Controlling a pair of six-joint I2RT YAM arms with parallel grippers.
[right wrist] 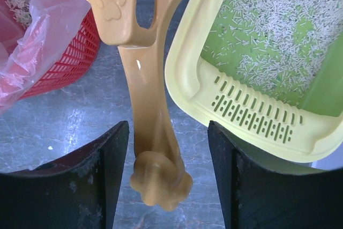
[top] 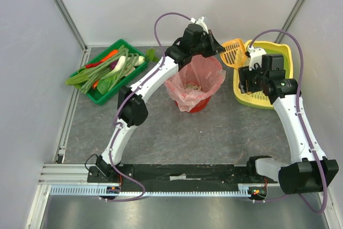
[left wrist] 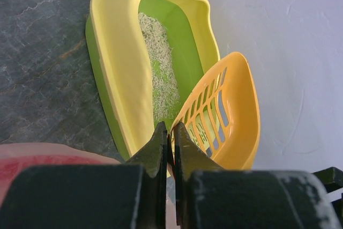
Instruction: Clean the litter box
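Our left fingers [left wrist: 156, 151] pinch the scoop [left wrist: 228, 111] by its rim, right of the basket [right wrist: 69, 63]. Our right fingers [right wrist: 110, 170] are spread around its handle. The litter box [top: 284, 46] sits on the desk [top: 214, 132], farther right of the basket.

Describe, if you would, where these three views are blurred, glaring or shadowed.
Top external view: even, diffuse light, no hard shadows. Left wrist view: the left end effector is near the lens and soft, while the litter box is sharp. Right wrist view: a small bright glint on the scoop handle; the litter grains are crisp.
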